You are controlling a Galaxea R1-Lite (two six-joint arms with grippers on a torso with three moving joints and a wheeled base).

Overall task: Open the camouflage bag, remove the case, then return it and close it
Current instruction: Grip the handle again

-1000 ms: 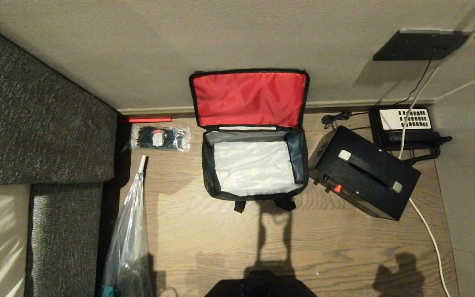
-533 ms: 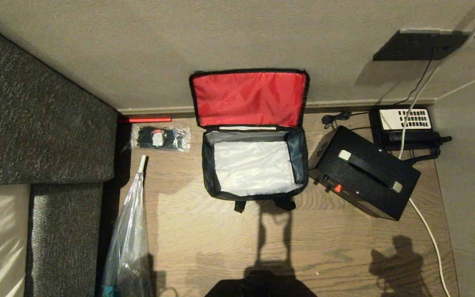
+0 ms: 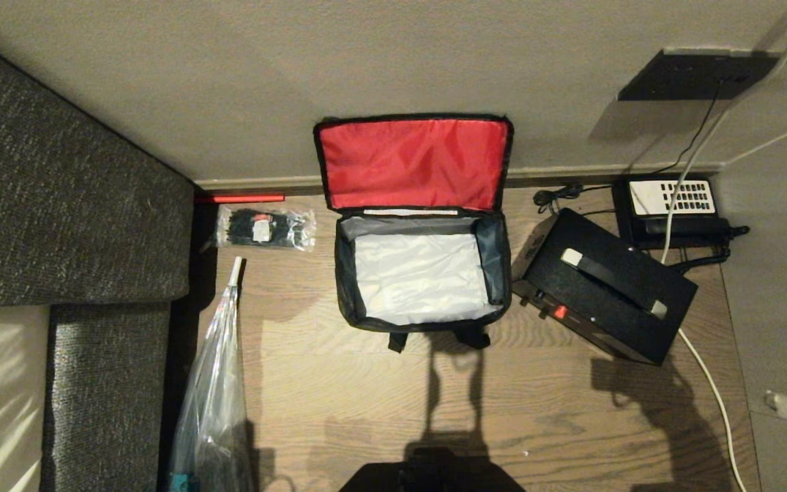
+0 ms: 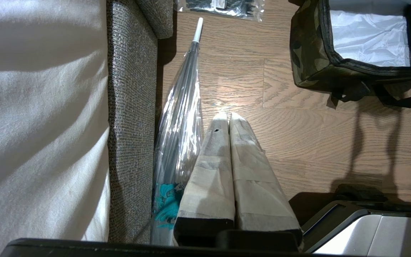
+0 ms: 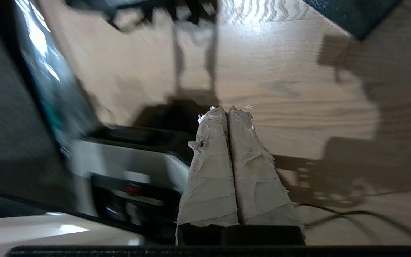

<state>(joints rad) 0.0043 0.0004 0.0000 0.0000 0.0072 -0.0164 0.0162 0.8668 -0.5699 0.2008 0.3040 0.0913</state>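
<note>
The camouflage bag [image 3: 344,273] stands open on the wood floor against the wall, its red lid [image 3: 412,164] leaning back. Its silver interior shows nothing inside. In the left wrist view the bag's camouflage side [image 4: 309,53] is far ahead. The black case [image 3: 605,287] lies on the floor just right of the bag, at an angle, with a strap handle on top and a red detail on its near edge. My right gripper [image 5: 227,109] is shut and empty above bare floor, short of the case. My left gripper [image 4: 228,114] hangs shut and empty beside the sofa.
A grey sofa [image 3: 59,205] fills the left. A clear wrapped umbrella [image 3: 216,383] lies along it, with a packet of black items [image 3: 265,227] beyond. Behind the case sit a black telephone [image 3: 670,205] and a white cable [image 3: 711,389]. My base [image 3: 431,475] is at the front.
The right arm's shadow on the floor has grown and slid up to the case, and a pale tip has entered at the head view's right edge. Bag and case have not moved.
</note>
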